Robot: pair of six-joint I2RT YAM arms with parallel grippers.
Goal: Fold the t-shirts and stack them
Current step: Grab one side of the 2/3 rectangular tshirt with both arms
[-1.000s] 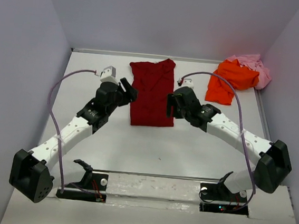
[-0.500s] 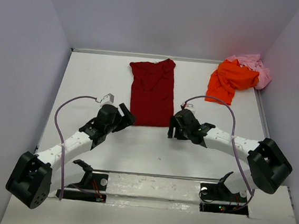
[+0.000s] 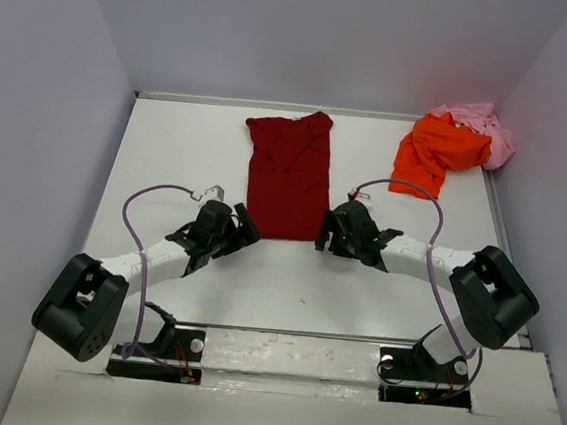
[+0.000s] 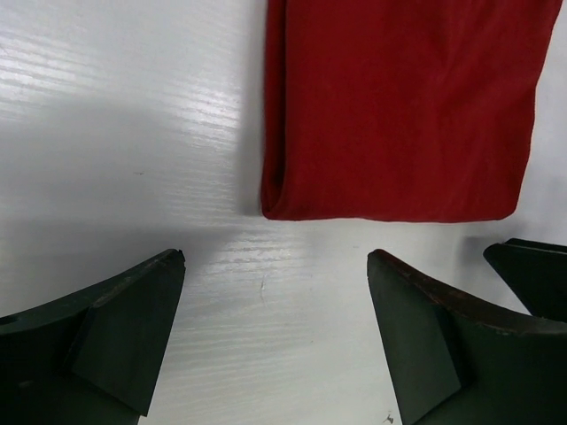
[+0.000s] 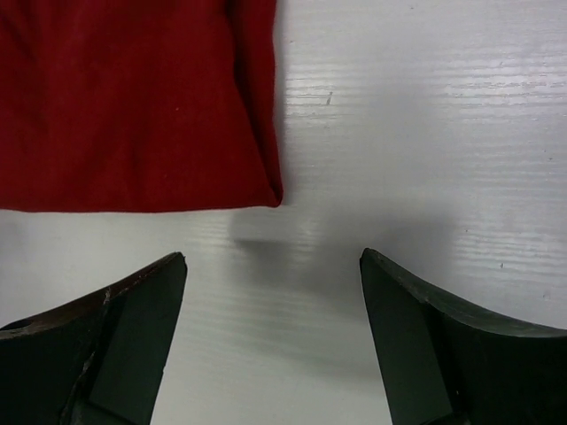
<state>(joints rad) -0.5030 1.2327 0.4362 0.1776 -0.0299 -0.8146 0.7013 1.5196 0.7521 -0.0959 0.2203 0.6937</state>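
**Three shirts, two arms, one worktop**

There are three t-shirts on the single white worktop (image 3: 168,161): one dark red shirt (image 3: 287,178), one bright orange shirt (image 3: 435,152) and one pale pink shirt (image 3: 483,123). There are two robot arms, one left arm (image 3: 153,258) and one right arm (image 3: 425,258). Each arm ends in one pair of jaws, which makes two pairs. Two purple cables show, a left cable (image 3: 125,219) and a right cable (image 3: 434,219). There are two black base mounts, one left mount (image 3: 166,342) and one right mount (image 3: 419,371).

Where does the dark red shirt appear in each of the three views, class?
Top view: dark red shirt in the middle, upper half.
Left wrist: dark red shirt at upper right.
Right wrist: dark red shirt at upper left.
Shared landmark: its near hem, straight in all three.
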